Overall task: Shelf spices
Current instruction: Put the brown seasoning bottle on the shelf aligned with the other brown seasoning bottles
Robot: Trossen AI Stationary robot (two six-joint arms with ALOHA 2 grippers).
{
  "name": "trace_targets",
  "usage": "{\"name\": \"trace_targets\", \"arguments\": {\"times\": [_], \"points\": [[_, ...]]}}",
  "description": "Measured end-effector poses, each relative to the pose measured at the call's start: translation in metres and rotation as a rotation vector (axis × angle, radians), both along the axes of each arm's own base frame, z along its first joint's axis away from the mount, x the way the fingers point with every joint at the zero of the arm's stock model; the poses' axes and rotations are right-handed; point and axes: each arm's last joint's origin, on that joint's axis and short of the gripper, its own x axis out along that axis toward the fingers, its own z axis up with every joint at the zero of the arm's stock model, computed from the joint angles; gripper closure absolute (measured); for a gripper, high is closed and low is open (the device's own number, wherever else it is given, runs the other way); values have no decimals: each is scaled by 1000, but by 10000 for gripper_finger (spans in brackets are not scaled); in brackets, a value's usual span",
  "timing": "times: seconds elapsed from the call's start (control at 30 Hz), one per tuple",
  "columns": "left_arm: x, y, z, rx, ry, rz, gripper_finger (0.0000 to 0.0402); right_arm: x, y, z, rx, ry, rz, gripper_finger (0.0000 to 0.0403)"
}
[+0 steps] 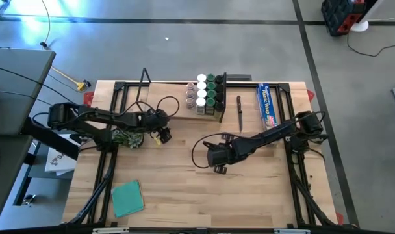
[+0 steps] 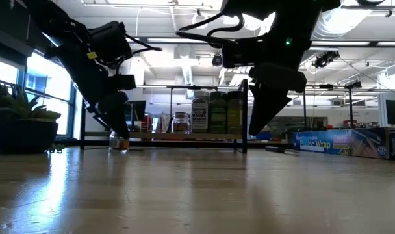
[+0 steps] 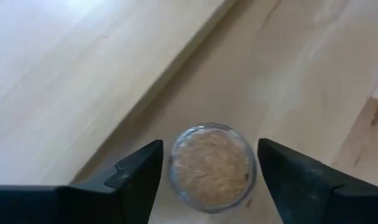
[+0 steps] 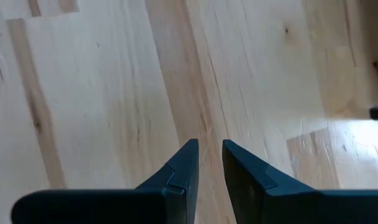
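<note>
- My left gripper [image 3: 207,180] is spread wide either side of a small clear round jar of tan spice [image 3: 212,167], fingers not touching it; jar stands on the table, in front of the light-wood shelf [image 1: 210,112].
- Prob light, rigid, slick glass: grip mid-body, squarely.
- Wrist cam shows the gaps; overhead hides the jar.
- Right gripper [image 4: 209,168] hovers mid-table, nearly closed, holding nothing.

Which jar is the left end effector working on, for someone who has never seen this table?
Start at the shelf at the table's far edge, where the other jars stand in rows. The lone jar stands apart on bare wood, between the open left end effector fingers; it holds tan, grainy contents.
</note>
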Motion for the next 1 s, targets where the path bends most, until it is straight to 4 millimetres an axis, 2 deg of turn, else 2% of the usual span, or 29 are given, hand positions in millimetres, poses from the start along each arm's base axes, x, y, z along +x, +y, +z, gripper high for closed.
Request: {"name": "trace_targets", "arguments": {"times": [0.1, 0.23, 0.33, 0.47, 0.63, 0.77, 0.9, 1.0], "points": [[2, 0, -3, -11, 6, -11, 162, -4, 3, 1, 3, 13, -18, 337], [2, -2, -3, -12, 6, -21, 202, -17, 11, 14, 12, 25, -63, 337], [10, -2, 6, -38, -38, -48, 229, -30, 18, 27, -23, 13, -99, 337], [28, 2, 30, -20, -123, -104, 229, -41, 26, 43, -78, -59, -135, 337], [46, 25, 60, 57, -231, -138, 229, -47, 28, 57, -122, -144, -143, 337], [58, 47, 60, 23, -292, -182, 229, -47, 28, 60, -125, -164, -146, 337], [68, 62, 47, 24, -226, -175, 229, -47, 28, 60, -119, -171, -160, 337], [75, 69, 46, 35, -217, -172, 215, -47, 29, 60, -114, -173, -162, 337]]}}
